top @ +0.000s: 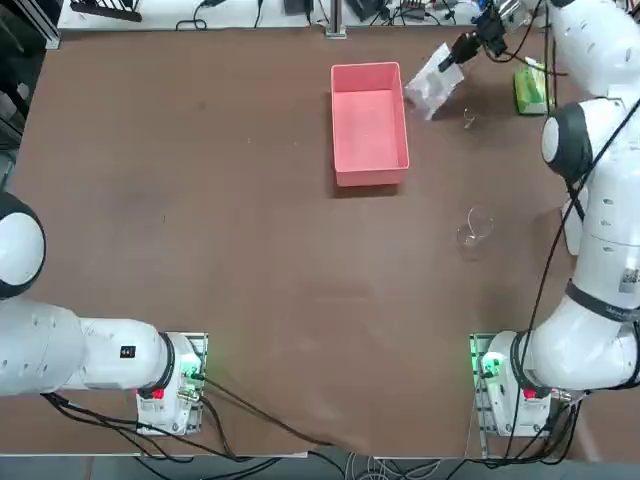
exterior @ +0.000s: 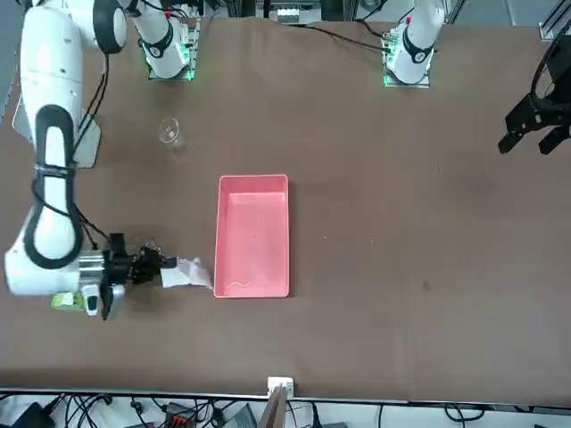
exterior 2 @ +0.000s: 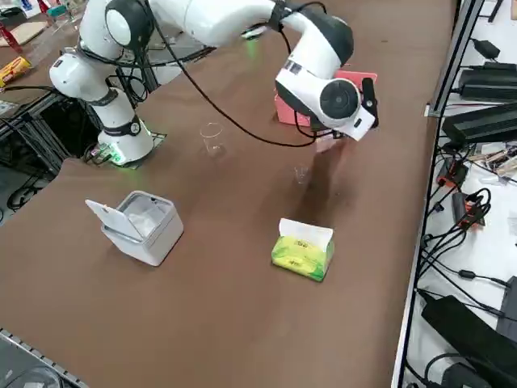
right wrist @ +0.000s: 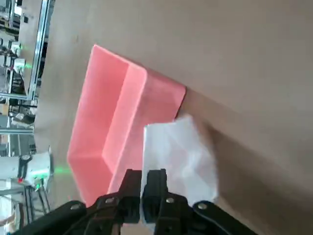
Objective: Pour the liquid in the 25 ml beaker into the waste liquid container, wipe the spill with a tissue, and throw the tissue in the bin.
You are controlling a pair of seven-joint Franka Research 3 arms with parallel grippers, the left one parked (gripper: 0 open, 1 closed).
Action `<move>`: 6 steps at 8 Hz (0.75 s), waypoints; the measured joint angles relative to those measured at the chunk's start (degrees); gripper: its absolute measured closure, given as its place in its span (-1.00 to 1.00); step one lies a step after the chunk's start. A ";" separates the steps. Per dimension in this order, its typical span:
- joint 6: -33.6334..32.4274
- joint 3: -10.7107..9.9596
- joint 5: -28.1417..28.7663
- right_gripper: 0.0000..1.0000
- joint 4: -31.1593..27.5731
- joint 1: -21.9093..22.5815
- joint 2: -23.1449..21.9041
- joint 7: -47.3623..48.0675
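A: Where's your right gripper (top: 459,52)?
B: Beside the far corner of the pink bin (top: 369,122), fingers pinched on the tissue (top: 433,84), which hangs just outside the bin's wall.
A: And your small beaker (top: 468,118)?
B: Upright on the table (top: 250,250), between the bin and the green pack (top: 530,88), near the gripper.

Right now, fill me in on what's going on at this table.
The right arm's hand is shut on a white tissue, holding it beside the pink bin, at the bin's far corner on the robot's right. The tissue is not in the bin yet. The tiny 25 ml beaker stands empty-looking just next to it, and the larger glass beaker sits nearer the robot. A green tissue pack and a small white lidded container stand off to the robot's right.
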 joint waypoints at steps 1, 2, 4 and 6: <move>-2.71 -3.81 -0.01 0.89 0.00 1.62 -1.14 0.07; -5.47 -8.17 -0.02 0.89 -0.04 3.65 -2.08 0.23; -10.08 -17.30 -0.86 0.89 -0.95 7.81 -3.89 0.34; -12.49 -21.64 -5.04 0.89 -3.33 9.51 -7.21 0.34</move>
